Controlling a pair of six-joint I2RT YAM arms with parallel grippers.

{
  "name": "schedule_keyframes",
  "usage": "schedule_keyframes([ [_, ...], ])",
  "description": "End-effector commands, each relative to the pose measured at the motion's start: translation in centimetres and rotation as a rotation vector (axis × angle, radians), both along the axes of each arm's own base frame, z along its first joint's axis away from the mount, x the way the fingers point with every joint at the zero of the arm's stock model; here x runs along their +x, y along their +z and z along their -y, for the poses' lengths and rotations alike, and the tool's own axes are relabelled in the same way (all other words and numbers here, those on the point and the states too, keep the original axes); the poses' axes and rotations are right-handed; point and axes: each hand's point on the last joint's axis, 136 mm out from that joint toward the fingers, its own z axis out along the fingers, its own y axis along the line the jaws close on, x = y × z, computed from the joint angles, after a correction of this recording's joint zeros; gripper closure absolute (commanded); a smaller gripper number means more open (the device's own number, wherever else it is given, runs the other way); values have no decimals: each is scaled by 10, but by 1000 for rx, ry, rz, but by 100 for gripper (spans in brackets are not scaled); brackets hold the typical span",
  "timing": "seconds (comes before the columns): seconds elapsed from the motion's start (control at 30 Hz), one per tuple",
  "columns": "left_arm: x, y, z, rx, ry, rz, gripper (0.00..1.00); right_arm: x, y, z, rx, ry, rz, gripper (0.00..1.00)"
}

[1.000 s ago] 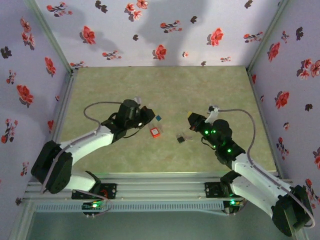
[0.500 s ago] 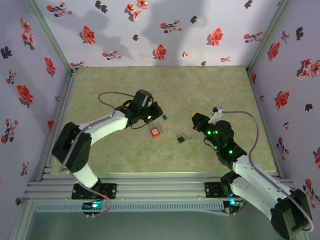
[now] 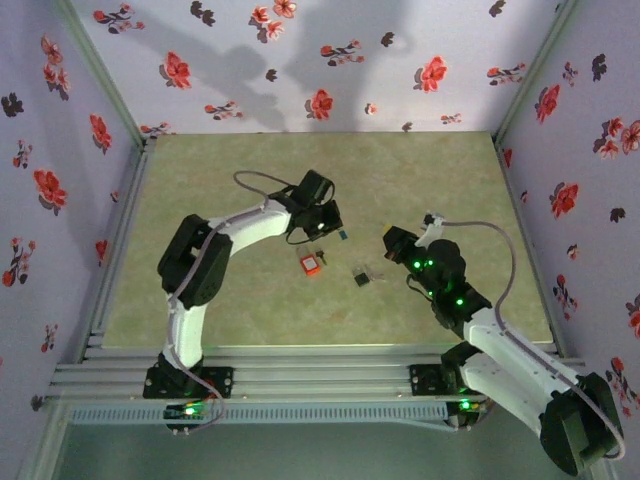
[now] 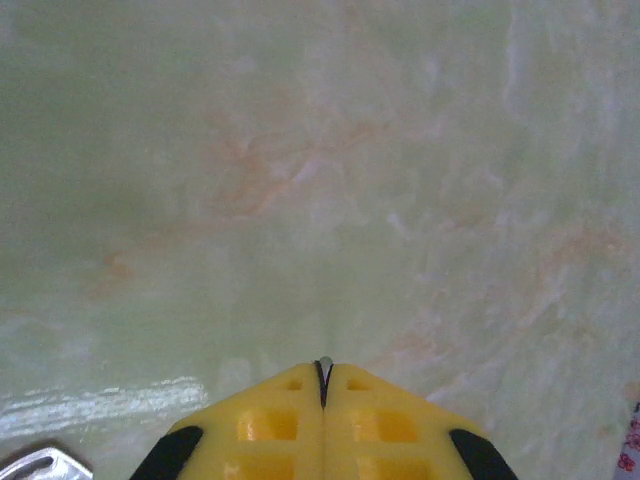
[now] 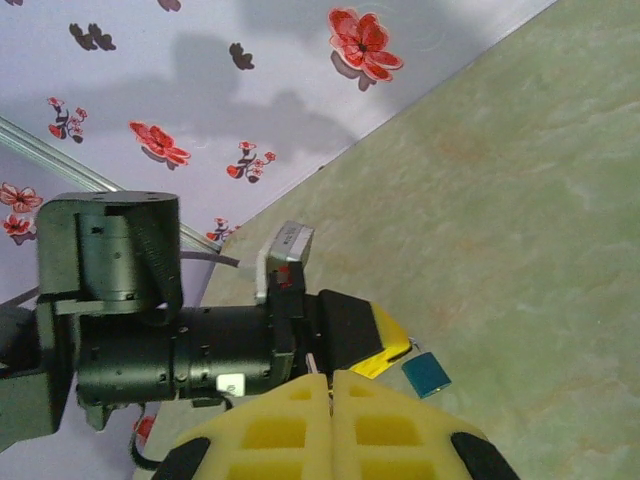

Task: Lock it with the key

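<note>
So, near: small dark piece [image 3: 361, 277] lying loose on the green mat [image 3: 250, 170] | red-orange squarish padlock [image 3: 311, 263] just left of it, untouched | right yellow-fingered gripper [image 3: 386, 238] fingers together, hasn't budged | left yellow-fingered gripper [image 3: 333, 228] swung from the padlock's left to just past it, pinched together, beside a small teal square [image 3: 343, 236], so locking hasn't started | far mat wide open, floral walls [image 3: 300, 60] well off.

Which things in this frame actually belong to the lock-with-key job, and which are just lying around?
Belongs to the job:
- red-orange lock, lying free on the table
- teal piece pinched at the tips of the left fingers, probably the key, but too small to be sure

Seemingly just lying about:
- small dark bits beside the lock; too small to identify
</note>
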Motion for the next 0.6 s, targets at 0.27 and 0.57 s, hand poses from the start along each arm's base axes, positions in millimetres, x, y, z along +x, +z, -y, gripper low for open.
schedule_keyframes([
  [0.27,10,-23,-5,119,-26,-30,100,2,8,-3,43,16,21,100],
  [0.57,14,-36,-11,153,-22,-52,100,1,9,-5,48,23,21,100],
])
